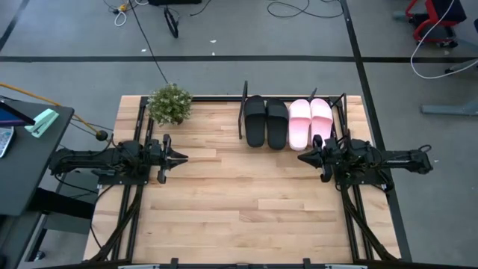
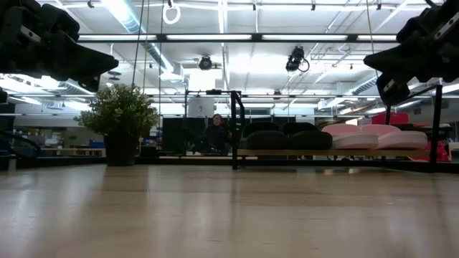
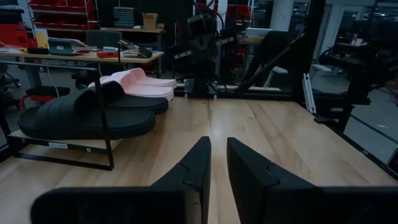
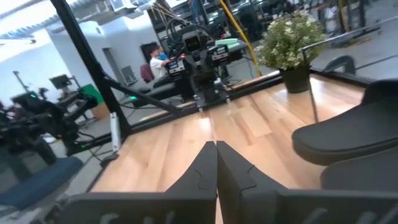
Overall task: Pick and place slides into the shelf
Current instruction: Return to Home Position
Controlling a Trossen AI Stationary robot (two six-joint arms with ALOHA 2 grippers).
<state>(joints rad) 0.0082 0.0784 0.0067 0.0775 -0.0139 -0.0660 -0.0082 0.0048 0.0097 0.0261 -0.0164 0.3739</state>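
The shelf (image 1: pixel 243 112) stands at the table's far edge, right of the middle. Both black slides (image 1: pixel 266 121) and both pale pink slides (image 1: pixel 311 122) lie side by side with their soles on its board, the pink pair to the right. They also show in the low view, black (image 2: pixel 287 136) and pink (image 2: pixel 373 136), and in the left wrist view (image 3: pixel 87 115). My left gripper (image 1: pixel 181 157) hovers at the table's left with a narrow gap between its fingers (image 3: pixel 217 155), empty. My right gripper (image 1: pixel 302 158) hovers just in front of the pink slides, shut (image 4: pixel 216 149) and empty.
A small green potted plant (image 1: pixel 169 103) stands at the far left of the table, left of the shelf. The shelf's black end posts (image 2: pixel 234 129) rise above the slides. A person (image 2: pixel 215 132) sits in the room beyond the table.
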